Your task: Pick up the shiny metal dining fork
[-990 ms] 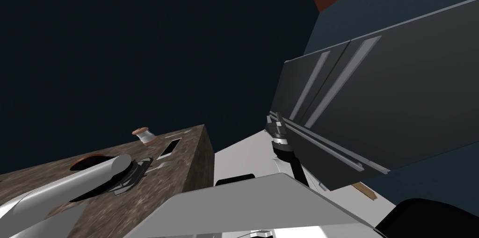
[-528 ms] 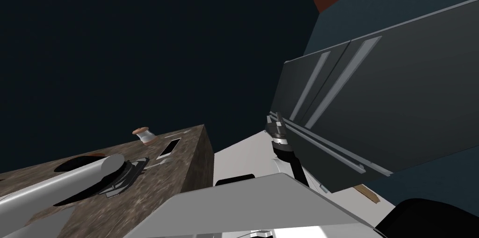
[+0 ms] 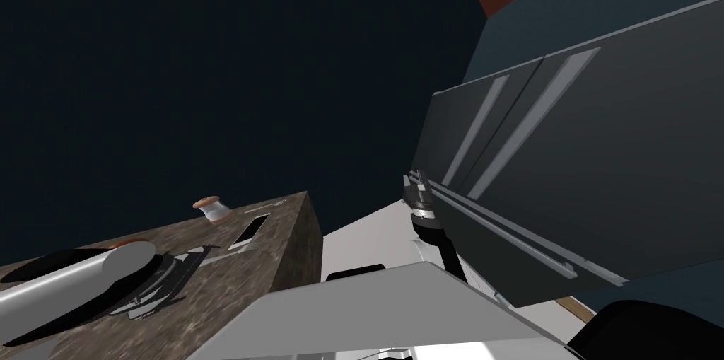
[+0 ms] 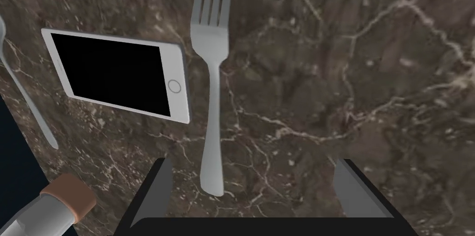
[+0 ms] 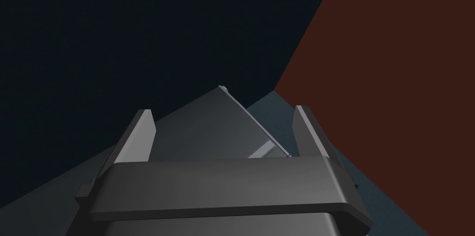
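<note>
Brown veined marble forms the counter (image 3: 283, 250) in the lower left of the head view, and the left forearm (image 3: 71, 281) lies low across it. Right of the arm, a small bottle (image 3: 211, 211) with a brown cap and a flat-lying phone (image 3: 251, 230) sit close to the counter's far edge. The counter ends in a sharp corner near the middle of the frame. Right of that corner, a strip of white floor (image 3: 368, 235) lies open as far as a tall dark unit (image 3: 601, 165) with long grey handles. The right gripper (image 3: 417, 182) is raised at that unit's near edge, its fingers spread with nothing between them.

The left wrist view shows the left gripper (image 4: 257, 187) released, its fingers (image 4: 160, 187) wide apart above the marble. The fork (image 4: 213, 85), plain grey metal, lies flat with its tines pointing away from the gripper. Its handle end sits between the fingers, much nearer one than the other. The phone, with a black screen and a round button, lies just beside the fork's neck. Beyond the phone a spoon (image 4: 28, 94) lies near the counter's edge, where the stone gives way to a dark area. On the fork's other side, open marble runs out to the second finger and past it.
</note>
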Robot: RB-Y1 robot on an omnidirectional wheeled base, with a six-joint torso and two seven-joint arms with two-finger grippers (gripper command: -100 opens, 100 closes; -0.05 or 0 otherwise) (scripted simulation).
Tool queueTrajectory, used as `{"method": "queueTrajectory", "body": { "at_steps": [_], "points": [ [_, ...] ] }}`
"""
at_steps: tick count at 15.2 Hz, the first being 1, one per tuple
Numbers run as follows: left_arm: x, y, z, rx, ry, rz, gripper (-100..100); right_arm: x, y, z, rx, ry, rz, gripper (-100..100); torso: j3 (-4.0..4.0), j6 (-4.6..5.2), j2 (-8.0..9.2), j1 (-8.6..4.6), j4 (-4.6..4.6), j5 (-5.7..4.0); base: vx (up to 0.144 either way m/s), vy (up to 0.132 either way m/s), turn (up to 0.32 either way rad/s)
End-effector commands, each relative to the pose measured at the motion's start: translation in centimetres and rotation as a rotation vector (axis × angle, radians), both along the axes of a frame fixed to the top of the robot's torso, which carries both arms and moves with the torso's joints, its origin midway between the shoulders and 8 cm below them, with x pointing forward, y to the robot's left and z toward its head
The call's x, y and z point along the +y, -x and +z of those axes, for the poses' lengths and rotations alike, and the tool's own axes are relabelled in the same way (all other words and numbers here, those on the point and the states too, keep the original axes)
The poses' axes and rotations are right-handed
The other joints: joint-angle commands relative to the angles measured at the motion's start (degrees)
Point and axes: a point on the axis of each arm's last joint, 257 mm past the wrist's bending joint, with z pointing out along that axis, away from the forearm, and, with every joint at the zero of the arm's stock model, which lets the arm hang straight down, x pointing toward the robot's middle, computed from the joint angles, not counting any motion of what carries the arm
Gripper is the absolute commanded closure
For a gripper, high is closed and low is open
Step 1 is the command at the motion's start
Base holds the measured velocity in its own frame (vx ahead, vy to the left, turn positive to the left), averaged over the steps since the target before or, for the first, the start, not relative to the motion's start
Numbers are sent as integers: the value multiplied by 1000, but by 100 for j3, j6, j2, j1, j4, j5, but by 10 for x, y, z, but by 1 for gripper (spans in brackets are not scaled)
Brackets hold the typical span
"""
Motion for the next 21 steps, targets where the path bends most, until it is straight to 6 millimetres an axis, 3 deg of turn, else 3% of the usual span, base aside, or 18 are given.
{"method": "queueTrajectory", "body": {
  "at_steps": [1,4,9,10,14,15,21],
  "points": [
    [-8,10,-11,16,59,14,-100,0,0,0,0,0,0,0,0,0,0,0,0,0,138,9,16],
    [-9,3,-17,9,58,9,-100,0,0,0,0,0,0,0,-5,2,-7,7,-3,2,89,15,12],
    [-12,-3,-24,3,58,4,-100,0,0,0,0,0,0,0,31,0,56,9,12,2,-34,15,26],
    [-9,3,-17,9,58,9,100,0,0,0,0,0,0,0,32,0,56,8,12,2,4,-9,-48],
    [-7,7,-14,12,57,11,100,0,0,0,0,0,0,0,18,1,32,-8,7,-2,31,-17,-27],
    [4,26,-11,59,41,48,-100,0,0,0,0,0,0,0,18,1,33,-6,7,-2,83,-66,35],
    [31,82,-14,200,-1,150,-100,0,0,0,0,0,0,0,-32,1,-56,-49,-12,-12,222,-121,30]
  ]
}}
